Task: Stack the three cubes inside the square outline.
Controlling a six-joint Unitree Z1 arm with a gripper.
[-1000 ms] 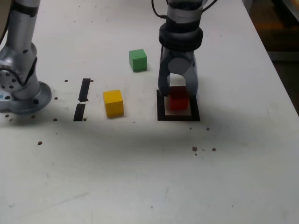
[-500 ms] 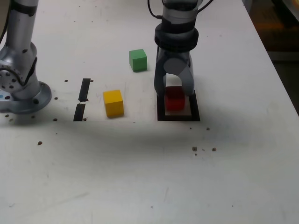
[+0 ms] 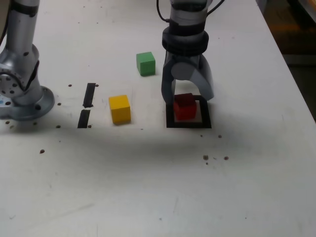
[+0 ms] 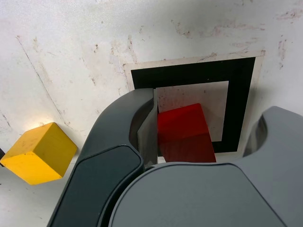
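The red cube (image 3: 185, 106) rests on the table inside the square outline (image 3: 171, 121), toward its far left part in the exterior view. My gripper (image 3: 187, 98) straddles it, open, with the jaws spread on either side. In the wrist view the red cube (image 4: 184, 135) lies on the white centre of the outline (image 4: 189, 75). One finger (image 4: 147, 137) is close beside it and the other stands well apart, so my gripper (image 4: 203, 128) is open. The yellow cube (image 3: 120, 108) (image 4: 39, 152) sits to the exterior view's left of the outline, with the green cube (image 3: 145, 63) farther back.
The arm's base (image 3: 22, 96) stands at the exterior view's left. Two short black tape strips (image 3: 89, 95) (image 3: 84, 118) lie between the base and the yellow cube. The table's edge (image 3: 291, 74) runs along the right, and dark specks dot the white surface.
The jaws have spread apart and let go of the red cube, which now stands by itself inside the outline. The yellow and green cubes have not moved.
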